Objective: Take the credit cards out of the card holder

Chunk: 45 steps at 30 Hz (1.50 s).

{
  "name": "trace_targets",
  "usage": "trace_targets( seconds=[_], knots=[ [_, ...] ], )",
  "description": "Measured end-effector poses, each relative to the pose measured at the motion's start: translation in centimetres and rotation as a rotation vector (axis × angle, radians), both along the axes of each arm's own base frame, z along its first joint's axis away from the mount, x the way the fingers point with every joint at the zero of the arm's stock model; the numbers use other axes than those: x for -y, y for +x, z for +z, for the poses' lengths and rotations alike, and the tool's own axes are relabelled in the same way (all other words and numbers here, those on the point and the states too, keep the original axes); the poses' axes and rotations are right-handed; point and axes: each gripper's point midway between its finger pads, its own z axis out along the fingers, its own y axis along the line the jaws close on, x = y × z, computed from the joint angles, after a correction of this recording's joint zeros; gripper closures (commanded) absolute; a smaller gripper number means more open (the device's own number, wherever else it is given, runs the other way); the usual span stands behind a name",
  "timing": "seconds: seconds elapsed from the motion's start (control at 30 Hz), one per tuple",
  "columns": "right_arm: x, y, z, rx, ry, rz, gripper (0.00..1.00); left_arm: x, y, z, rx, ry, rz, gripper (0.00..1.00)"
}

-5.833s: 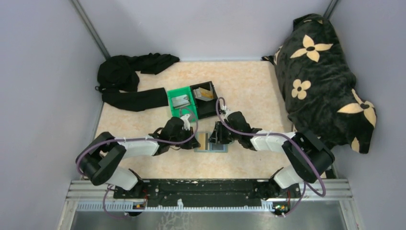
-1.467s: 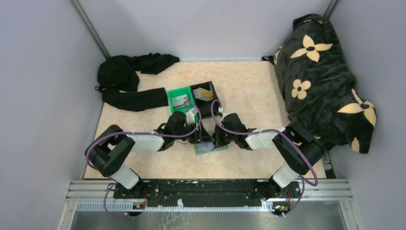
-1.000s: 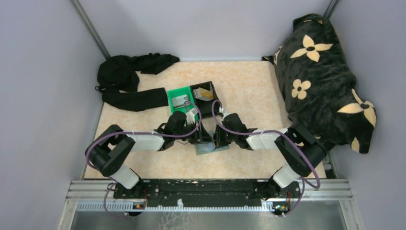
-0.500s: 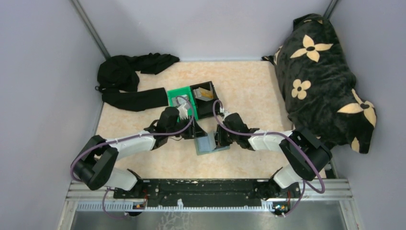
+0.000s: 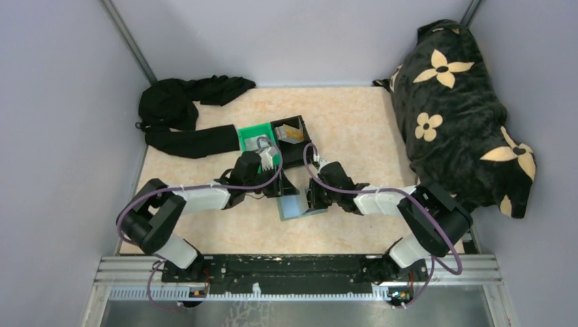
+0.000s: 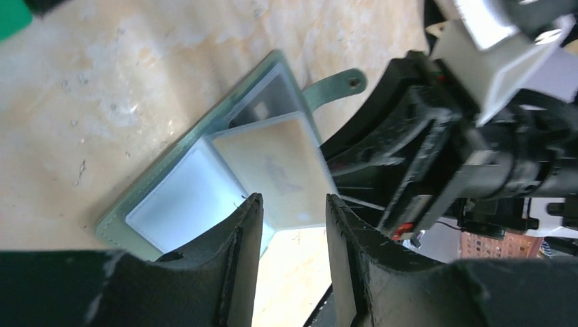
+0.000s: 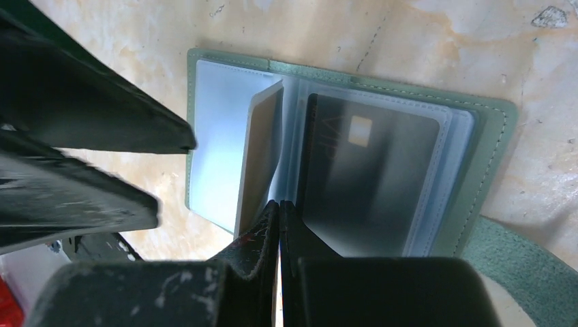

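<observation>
Currently my right end effector (image 7: 280,204) has its fingers pressed together on a clear sleeve leaf at the fold of the card holder (image 7: 491,136). The holder lies open on the counter (image 5: 354,122) between the two arms. A leaf carrying a tan-gold card (image 6: 279,170) stands tilted up just beside that pinch. A dark card (image 7: 368,170) with a small chip square lies flat in the sleeve on the other side. My left end effector (image 6: 292,204) hangs near the holder, on the side toward the green bin (image 5: 253,139), fingers spread with nothing gripped. The holder's snap strap (image 6: 334,85) pokes out by the right arm. A black bin (image 5: 293,136) touches the green one. Black cloth (image 5: 184,116) lies far left, and a flowered blanket (image 5: 463,102) sits far right.
</observation>
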Motion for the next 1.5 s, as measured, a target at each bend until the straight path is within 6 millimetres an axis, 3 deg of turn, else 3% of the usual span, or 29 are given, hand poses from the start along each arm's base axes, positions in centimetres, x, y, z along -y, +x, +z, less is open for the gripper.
trace_targets(
  seconds=[0.2, 0.33, 0.7, 0.87, 1.0, 1.5],
  knots=[
    [0.0, 0.0, 0.0, -0.001, -0.002, 0.0, 1.0, -0.8, -1.6, -3.6, -0.099, 0.037, 0.0, 0.56],
    [0.1, -0.1, 0.0, -0.003, -0.005, -0.001, 1.0, -1.2, -2.1, -4.5, -0.123, 0.054, 0.002, 0.56],
    [2.9, 1.5, 1.6, 0.044, -0.035, -0.089, 1.0, -0.7, -2.1, -5.1, -0.142, 0.035, -0.012, 0.56],
    [4.3, 1.9, 1.1, 0.038, -0.057, -0.116, 1.0, -0.6, -2.2, -5.1, -0.141, 0.03, -0.018, 0.56],
    [4.2, 1.7, 0.2, 0.014, -0.06, -0.102, 1.0, -0.6, -2.2, -5.1, -0.141, 0.027, -0.02, 0.57],
    [3.5, 1.8, 0.2, 0.018, -0.032, -0.084, 1.0, -0.4, -2.2, -5.2, -0.143, 0.016, -0.03, 0.57]
  ],
)
